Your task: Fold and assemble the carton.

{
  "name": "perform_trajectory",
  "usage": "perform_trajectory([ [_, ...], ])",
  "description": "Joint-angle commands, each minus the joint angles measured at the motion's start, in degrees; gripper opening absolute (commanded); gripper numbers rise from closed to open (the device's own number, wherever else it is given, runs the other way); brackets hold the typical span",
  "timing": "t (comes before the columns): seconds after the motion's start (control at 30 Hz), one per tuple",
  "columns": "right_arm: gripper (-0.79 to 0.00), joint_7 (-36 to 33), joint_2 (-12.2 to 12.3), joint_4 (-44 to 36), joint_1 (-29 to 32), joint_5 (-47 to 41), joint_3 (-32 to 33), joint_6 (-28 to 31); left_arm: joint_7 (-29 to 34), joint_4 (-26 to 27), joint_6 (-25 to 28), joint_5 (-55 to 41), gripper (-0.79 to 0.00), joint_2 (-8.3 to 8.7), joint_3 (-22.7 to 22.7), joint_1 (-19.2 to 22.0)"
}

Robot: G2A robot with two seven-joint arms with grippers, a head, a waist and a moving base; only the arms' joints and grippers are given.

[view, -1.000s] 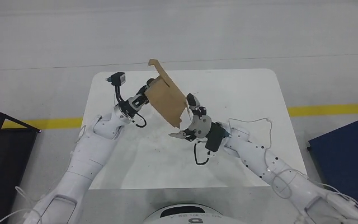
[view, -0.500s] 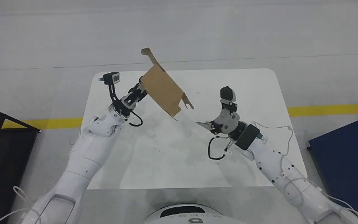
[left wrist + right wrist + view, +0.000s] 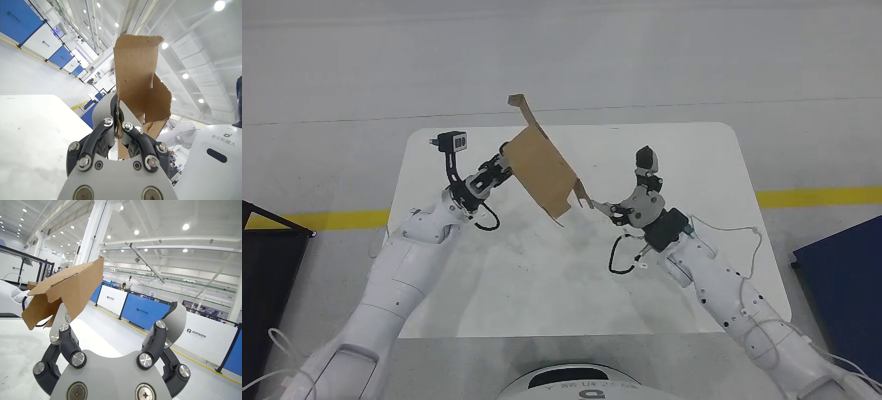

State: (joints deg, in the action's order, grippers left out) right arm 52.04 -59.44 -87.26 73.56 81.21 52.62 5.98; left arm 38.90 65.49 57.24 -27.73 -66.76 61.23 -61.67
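Right gripper (image 3: 604,207) back beside carton (image 3: 542,170) (jaws wide), left gripper (image 3: 500,166) still clamping

I see the brown corrugated-cardboard carton (image 3: 540,170) (image 3: 134,75) (image 3: 64,291) held in the air above the white desk (image 3: 682,160), over its far half, toward 12 o'clock from the centre. It is only partly folded, with its panels at angles and the inside open. From above, its broad panel is tilted and runs from 11 o'clock to 5 o'clock, with a bent flap at the far end and ragged flaps at the near end. My left claw (image 3: 506,165) (image 3: 117,108) pinches its 9 o'clock edge.
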Motion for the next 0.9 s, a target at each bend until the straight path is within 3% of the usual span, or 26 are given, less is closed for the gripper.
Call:
perform_trajectory([
  [0.0,0.000,-0.69,-0.27,-0.03,-0.36,0.55,-0.55,0.50,0.49,-0.08,-0.10,-0.40,-0.785,-0.04,-0.14,0.12],
  [0.57,0.000,-3.59,-2.74,-0.46,-2.59,5.00,-4.04,2.04,9.05,-1.07,-4.24,-10.13,-0.785,-0.44,-1.97,0.61],
  [0.87,0.000,5.09,-2.31,-1.57,-0.30,1.80,-0.72,9.06,15.17,-2.52,-7.03,-19.34,-0.785,-0.55,-0.83,0.80],
])
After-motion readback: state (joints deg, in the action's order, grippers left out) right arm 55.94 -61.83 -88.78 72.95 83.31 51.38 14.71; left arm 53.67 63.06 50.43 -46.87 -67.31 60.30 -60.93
